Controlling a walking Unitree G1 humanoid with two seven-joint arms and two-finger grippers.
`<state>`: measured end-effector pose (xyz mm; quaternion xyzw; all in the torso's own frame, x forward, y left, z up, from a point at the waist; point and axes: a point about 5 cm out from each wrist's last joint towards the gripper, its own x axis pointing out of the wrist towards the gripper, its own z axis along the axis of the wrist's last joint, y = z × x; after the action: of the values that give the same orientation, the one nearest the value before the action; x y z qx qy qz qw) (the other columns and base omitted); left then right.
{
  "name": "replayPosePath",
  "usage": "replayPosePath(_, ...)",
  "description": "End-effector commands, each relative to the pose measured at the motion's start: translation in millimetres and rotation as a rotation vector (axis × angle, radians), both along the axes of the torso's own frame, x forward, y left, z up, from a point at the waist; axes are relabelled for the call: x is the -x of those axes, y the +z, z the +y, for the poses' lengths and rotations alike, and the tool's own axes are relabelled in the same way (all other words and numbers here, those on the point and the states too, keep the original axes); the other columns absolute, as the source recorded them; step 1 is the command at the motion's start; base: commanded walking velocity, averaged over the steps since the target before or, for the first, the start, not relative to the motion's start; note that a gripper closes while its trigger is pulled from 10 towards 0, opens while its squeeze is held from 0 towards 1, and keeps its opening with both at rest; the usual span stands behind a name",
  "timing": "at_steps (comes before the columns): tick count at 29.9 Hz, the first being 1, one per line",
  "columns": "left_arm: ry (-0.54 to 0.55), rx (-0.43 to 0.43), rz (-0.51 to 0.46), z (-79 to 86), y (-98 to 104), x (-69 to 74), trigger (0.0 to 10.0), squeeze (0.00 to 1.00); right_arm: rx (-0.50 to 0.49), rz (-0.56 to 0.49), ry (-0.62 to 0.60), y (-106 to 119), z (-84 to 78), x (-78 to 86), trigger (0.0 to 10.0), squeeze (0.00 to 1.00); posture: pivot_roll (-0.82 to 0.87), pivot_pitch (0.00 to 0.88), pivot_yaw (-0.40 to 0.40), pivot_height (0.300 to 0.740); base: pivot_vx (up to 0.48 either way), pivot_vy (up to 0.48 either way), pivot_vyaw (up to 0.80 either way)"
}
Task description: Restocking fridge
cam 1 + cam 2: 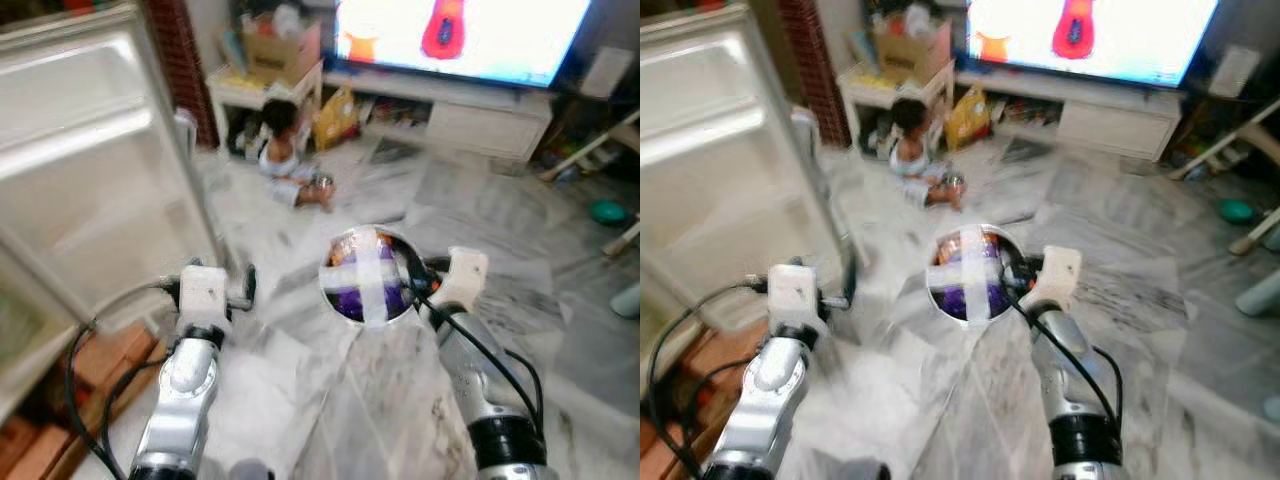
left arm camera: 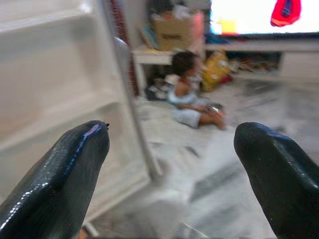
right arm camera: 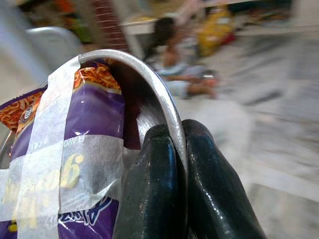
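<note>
Steel, round and shiny, the metal bowl (image 3: 149, 94) holding a purple snack packet (image 3: 89, 149) taped down with white strips is what our right gripper (image 3: 184, 149) pinches by its rim, jaws closed tight, out over the grey marble floor (image 1: 520, 240). Our left gripper (image 2: 172, 164) hangs empty, jaws spread wide, near the open white fridge door (image 1: 90, 170).

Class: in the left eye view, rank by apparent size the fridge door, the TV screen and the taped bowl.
1. fridge door
2. TV screen, cropped by the frame
3. taped bowl, gripped by the right tool, nearest the camera
</note>
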<state>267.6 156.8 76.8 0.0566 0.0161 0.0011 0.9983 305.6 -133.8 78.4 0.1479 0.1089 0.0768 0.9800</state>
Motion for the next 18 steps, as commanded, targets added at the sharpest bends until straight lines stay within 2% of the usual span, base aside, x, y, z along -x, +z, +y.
replayPosePath(1,-0.012,-0.002,0.001,-4.5,0.3,1.2,10.0,0.00,0.015,-0.033,-0.019,6.5,-7.5,-2.6,10.0,0.00,0.04,0.000,-0.007,0.740,0.000,0.000,0.80)
replayPosePath(3,-0.008,-0.005,0.003,-3.1,-0.6,2.1,10.0,0.00,0.017,-0.035,-0.020,6.3,-7.8,-2.3,10.0,0.00,0.03,0.000,-0.004,0.740,0.000,0.000,0.80)
replayPosePath(6,0.023,-0.021,0.022,7.6,-5.9,8.1,10.0,0.00,0.041,-0.045,-0.035,5.6,-12.8,-0.4,10.0,0.00,0.03,0.000,0.000,0.740,0.000,0.000,0.80)
replayPosePath(7,0.043,-0.028,0.031,15.8,-8.1,13.6,10.0,0.00,0.052,-0.054,-0.052,6.3,-18.2,1.1,10.0,0.00,0.04,0.000,0.002,0.740,0.000,0.000,0.80)
replayPosePath(11,0.070,-0.040,0.054,29.3,-13.6,28.3,10.0,0.00,0.075,-0.054,-0.108,6.0,-34.7,4.8,10.0,0.00,0.04,0.000,0.001,0.740,0.000,0.000,0.80)
replayPosePath(15,0.045,-0.015,0.064,28.0,-15.7,38.2,10.0,0.00,0.102,-0.054,-0.160,5.4,-49.6,8.3,10.0,0.00,0.05,0.000,-0.005,0.740,0.000,0.000,0.80)
replayPosePath(18,0.031,-0.008,0.074,26.1,-16.8,39.9,10.0,0.00,0.112,-0.052,-0.174,4.7,-54.1,9.0,10.0,0.00,0.05,0.000,-0.011,0.740,0.000,0.000,0.80)
